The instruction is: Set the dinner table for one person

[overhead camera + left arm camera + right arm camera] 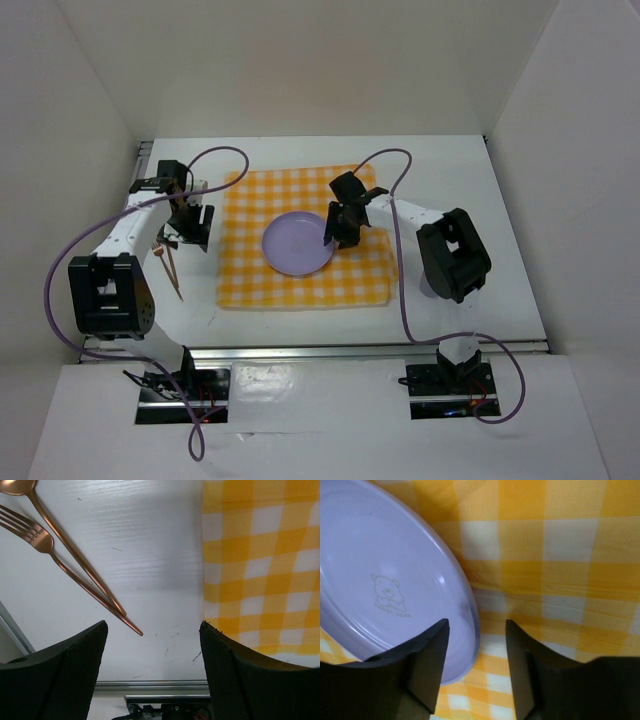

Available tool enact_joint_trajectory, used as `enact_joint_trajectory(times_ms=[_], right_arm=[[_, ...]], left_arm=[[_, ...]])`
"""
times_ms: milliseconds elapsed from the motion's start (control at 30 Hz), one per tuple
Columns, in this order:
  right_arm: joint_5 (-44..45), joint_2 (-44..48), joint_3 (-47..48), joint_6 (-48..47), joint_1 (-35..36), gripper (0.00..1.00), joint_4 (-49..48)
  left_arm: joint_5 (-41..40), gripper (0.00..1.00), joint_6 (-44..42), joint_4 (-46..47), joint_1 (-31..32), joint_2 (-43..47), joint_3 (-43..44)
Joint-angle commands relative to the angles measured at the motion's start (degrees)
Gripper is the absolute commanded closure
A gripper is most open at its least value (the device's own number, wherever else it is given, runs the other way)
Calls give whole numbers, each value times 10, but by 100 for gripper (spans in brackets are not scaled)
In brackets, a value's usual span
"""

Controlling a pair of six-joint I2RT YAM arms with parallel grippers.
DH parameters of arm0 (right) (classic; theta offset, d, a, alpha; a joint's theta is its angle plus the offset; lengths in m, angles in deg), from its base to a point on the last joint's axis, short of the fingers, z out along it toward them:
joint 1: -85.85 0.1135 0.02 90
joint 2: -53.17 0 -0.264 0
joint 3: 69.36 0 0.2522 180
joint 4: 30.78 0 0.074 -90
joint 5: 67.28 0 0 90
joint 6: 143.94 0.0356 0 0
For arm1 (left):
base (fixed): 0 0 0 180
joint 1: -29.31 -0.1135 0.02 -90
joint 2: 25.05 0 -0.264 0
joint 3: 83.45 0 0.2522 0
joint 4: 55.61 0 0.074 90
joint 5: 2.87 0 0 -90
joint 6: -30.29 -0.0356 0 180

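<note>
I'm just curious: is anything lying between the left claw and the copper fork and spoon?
Nothing visible. The left gripper hangs open over bare dinner table; the fork and spoon lie beside it, left of the checked cloth, uncovered.

My left gripper (152,625) is spread wide over bare dinner table (140,540), so the gap is free. The fork (42,541) and spoon (75,554) lie close on one side, the checked cloth (260,555) on the other. My right gripper (477,625) is spread too. The rim of the purple plate (385,580) pokes into its gap, beside flat cloth.
</note>
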Motion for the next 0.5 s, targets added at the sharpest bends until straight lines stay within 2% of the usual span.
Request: enact_joint_trajectory(times_ms=[0, 167, 300, 433, 467], right_arm=[[14, 18, 11, -6, 4, 40, 11], [31, 69, 21, -17, 4, 21, 18], [52, 109, 43, -22, 9, 20, 45], [75, 122, 57, -35, 23, 20, 72], [82, 122, 65, -35, 23, 20, 78]], left_arm=[[-8, 19, 7, 6, 1, 23, -5], [-43, 17, 12, 13, -12, 23, -5], [-49, 16, 24, 13, -57, 7, -5], [-27, 22, 29, 43, -116, 8, -5], [-15, 26, 29, 50, -131, 13, -5]])
